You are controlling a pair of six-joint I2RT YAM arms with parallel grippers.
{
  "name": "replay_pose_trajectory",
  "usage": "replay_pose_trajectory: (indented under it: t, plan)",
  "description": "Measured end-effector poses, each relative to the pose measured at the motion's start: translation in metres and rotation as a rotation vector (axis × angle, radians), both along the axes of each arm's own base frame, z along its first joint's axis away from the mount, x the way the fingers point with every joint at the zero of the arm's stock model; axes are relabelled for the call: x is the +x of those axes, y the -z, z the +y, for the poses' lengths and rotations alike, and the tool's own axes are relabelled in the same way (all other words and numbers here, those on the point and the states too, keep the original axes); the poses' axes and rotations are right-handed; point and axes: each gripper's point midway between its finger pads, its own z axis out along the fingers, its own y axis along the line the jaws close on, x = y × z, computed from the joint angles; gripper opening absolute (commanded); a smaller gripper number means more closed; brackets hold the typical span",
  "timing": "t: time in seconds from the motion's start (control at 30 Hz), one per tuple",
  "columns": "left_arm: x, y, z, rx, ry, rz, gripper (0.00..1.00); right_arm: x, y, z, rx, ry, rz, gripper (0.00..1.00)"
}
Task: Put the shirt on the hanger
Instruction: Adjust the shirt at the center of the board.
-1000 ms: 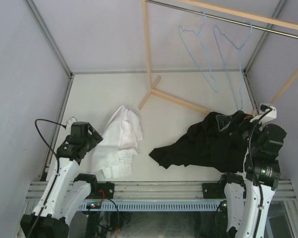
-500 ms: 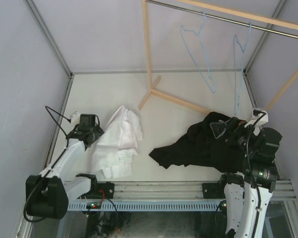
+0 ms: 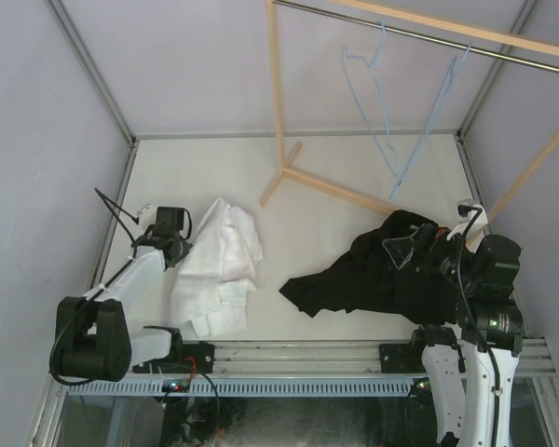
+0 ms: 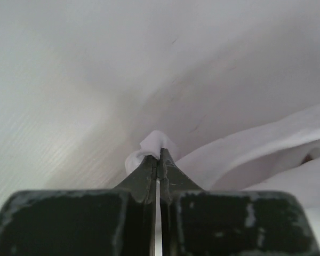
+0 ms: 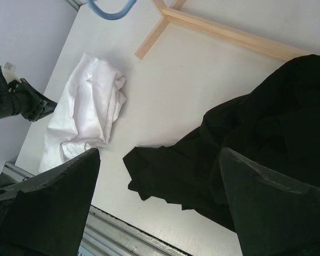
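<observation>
As seen from above, my left tool [image 3: 174, 250] sits low at the left edge of the white shirt [image 3: 219, 270], which lies crumpled on the table [image 3: 317, 223], left of centre. Black garment [image 3: 382, 275] is heaped to the right, apart from the shirt. My right tool [image 3: 415, 247] hangs over that heap, jaws spread, nothing in them. Two blue hangers [image 3: 365, 116] hang on the rail [image 3: 429, 35] at back right, well apart from the shirt. The foot of the wooden frame [image 3: 335, 189] rests on the table below them.

Left wrist view: left tool [image 4: 158, 160] closed, fingers [image 4: 144, 178] meeting at the tips, a small fold of the shirt [image 4: 256, 144] pinched between them. Fabric fills the right side; bare table [image 4: 42, 160] to the left.

Right wrist view: right tool [image 5: 159, 154] wide open and empty above the black garment [image 5: 266, 117]. Shirt [image 5: 88, 114] lies on the table [image 5: 192, 90], with the left tool [image 5: 29, 104] at its edge. Bottom loop of one hanger [image 5: 109, 9] shows at the top edge.
</observation>
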Motion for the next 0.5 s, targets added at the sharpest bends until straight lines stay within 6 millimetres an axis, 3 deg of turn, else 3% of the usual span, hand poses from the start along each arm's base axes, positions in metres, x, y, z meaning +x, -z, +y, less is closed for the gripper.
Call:
replay_pose_trajectory:
  t: [0.13, 0.2, 0.27, 0.5]
  plan:
    - [0.013, -0.022, -0.004, -0.006, 0.015, -0.05, 0.0, -0.002, -0.001, 0.0, -0.014, -0.007, -0.009, 0.93]
    - [0.018, -0.046, -0.01, -0.004, 0.046, -0.101, 0.0, -0.003, -0.001, 0.001, -0.019, -0.012, -0.012, 0.93]
    - [0.024, -0.078, -0.019, -0.007, 0.085, -0.178, 0.0, -0.004, -0.001, 0.002, -0.027, -0.026, -0.017, 0.93]
    - [0.036, -0.224, -0.042, -0.043, 0.23, -0.493, 0.0, -0.01, -0.007, 0.016, -0.055, -0.124, -0.038, 0.94]
